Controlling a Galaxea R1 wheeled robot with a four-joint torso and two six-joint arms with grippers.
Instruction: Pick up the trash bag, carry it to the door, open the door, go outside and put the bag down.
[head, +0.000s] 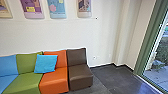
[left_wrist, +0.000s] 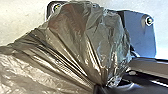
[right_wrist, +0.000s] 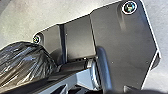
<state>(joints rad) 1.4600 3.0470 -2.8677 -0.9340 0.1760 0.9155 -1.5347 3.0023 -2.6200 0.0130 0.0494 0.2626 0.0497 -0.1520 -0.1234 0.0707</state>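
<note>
trash bag (left_wrist: 72, 42): looking soft, slippery, likely light
hold: bunched neck (left_wrist: 102, 75)
left gripper (left_wrist: 106, 86): pinching it
right jaws: cannot tell
glass (head: 160, 58): standing at two o'clock

"How does the trash bag (left_wrist: 75, 45) look?"
"Thin, shiny plastic — grey-brown in the left wrist view, with a dull reddish patch near the top."
"And its shape?"
"Creased all over, its folds drawn together into a tight neck, with loose film puffed out beyond it."
"The right wrist view?"
"A rounded, darker bulge — wrinkled and glossy, just beside the robot's dark plate (right_wrist: 125, 50)."
</note>
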